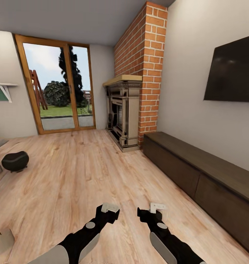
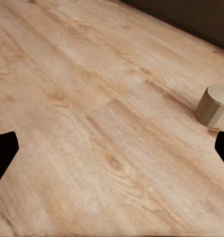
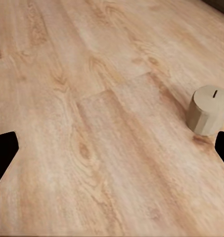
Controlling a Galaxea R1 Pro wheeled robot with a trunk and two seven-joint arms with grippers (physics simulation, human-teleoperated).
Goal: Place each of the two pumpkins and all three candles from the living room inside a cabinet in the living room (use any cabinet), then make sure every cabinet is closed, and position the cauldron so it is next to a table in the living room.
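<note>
I'm looking down the living room: plank floor (image 1: 84, 172), brick chimney (image 1: 141, 66) over the fireplace (image 1: 122, 113), glass doors (image 1: 56, 84) at the far end, a black TV (image 1: 232, 71) on the wall to my right. One cabinet (image 1: 197, 176) runs long and low under the TV, its fronts all shut as far as I can see. One cauldron (image 1: 15, 161) sits on the floor far to my left, beside a grey edge that may be a desk leg; too little of it shows to be sure.

I count one candle (image 3: 206, 109) for certain, standing upright on the boards ahead of both wrist cameras. A pale block (image 1: 3, 240) low on my left could be another, but it's cropped.

The left pincer (image 1: 113, 211) and right pincer (image 1: 148, 212) both hang spread apart, holding nothing.

My worry is that the candle is short and stubby, so a careless descent could knock it over and send it rolling. Dropping low enough to reach the floor also risks scraping a fingertip on the boards
</note>
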